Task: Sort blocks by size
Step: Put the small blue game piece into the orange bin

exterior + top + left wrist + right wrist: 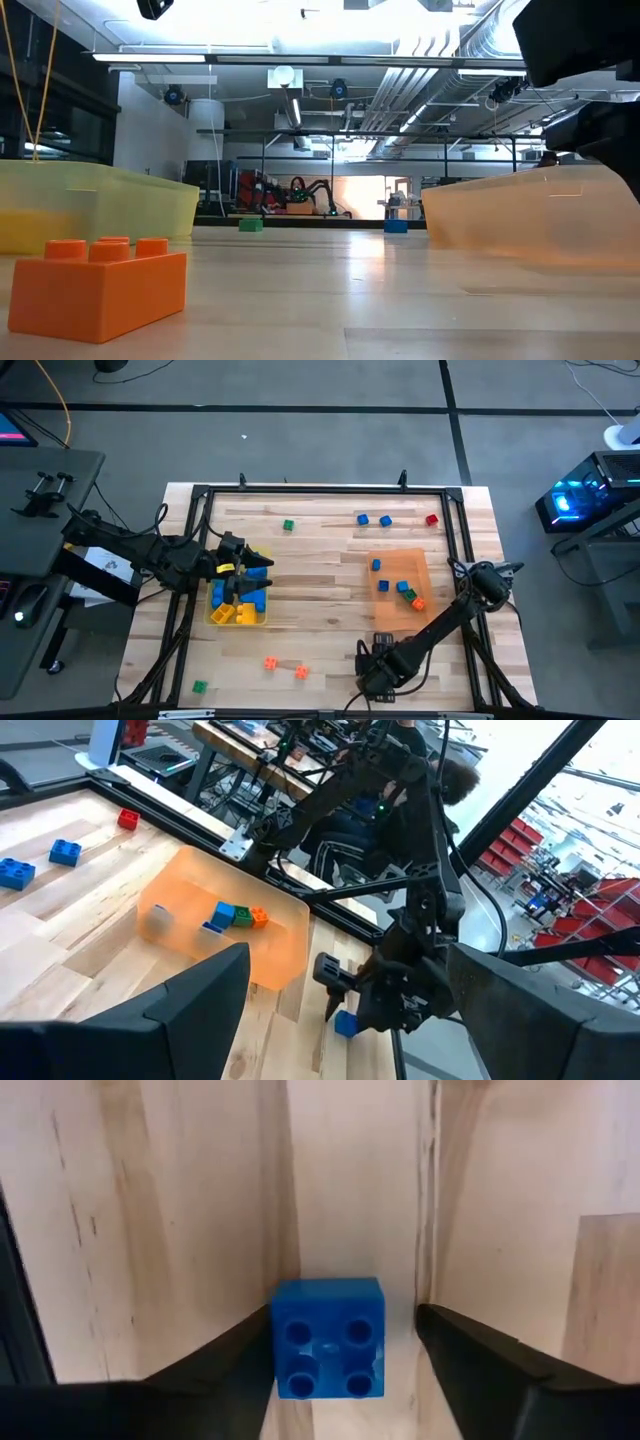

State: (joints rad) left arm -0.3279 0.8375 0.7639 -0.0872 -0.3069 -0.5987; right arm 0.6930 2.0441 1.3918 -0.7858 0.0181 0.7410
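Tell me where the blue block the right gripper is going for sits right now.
The blue block sits between the open fingers of the right gripper, on the wooden table near its front edge, just below the orange tray in the high view.

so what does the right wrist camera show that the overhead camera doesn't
Only the right wrist view shows the small blue block on the table between the right gripper's open fingers, one finger against its side, the other with a gap.

Only the high view shows the yellow tray with the left gripper above it, the orange tray, and the loose blocks around the table.

Both show the wooden table and the right gripper low near its front edge.
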